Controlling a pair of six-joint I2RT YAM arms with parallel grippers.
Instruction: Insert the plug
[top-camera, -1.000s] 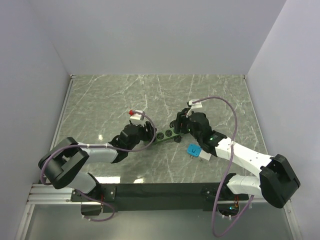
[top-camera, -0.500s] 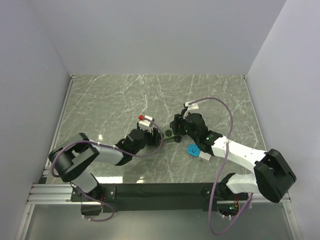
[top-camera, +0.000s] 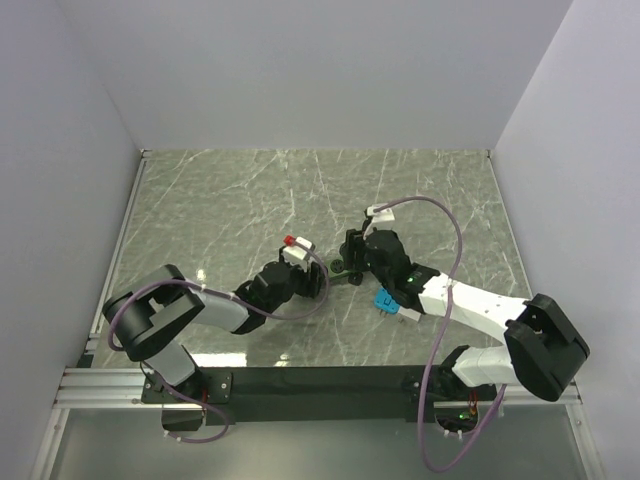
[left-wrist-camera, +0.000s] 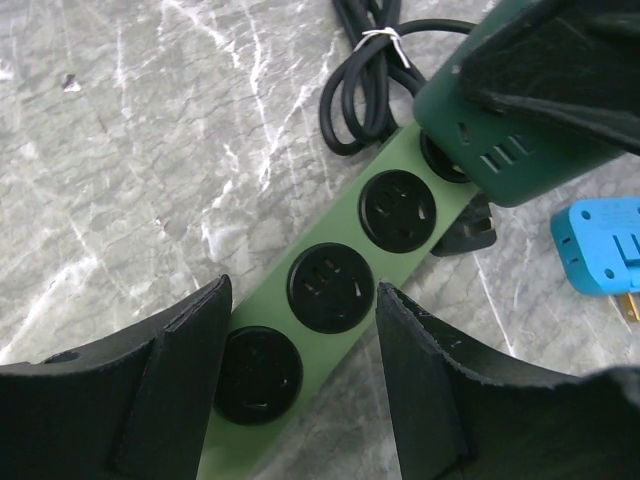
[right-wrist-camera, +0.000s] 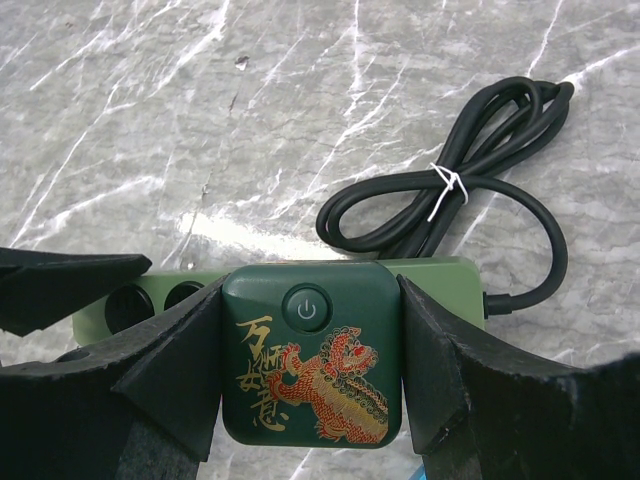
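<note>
Right wrist view: right gripper (right-wrist-camera: 310, 310) clamps the rigid, dark green plug (right-wrist-camera: 312, 400) by its smooth flanks, at one end of the power strip (right-wrist-camera: 440, 280). Left gripper (left-wrist-camera: 300, 300) straddles the strip; whether it pinches is unclear.

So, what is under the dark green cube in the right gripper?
The light green power strip, at its cord end. The cube hides most of the socket there, so its prongs cannot be seen.

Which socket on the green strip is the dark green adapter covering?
The end socket nearest the coiled cord: the adapter hides most of it, while the other three are uncovered.
</note>
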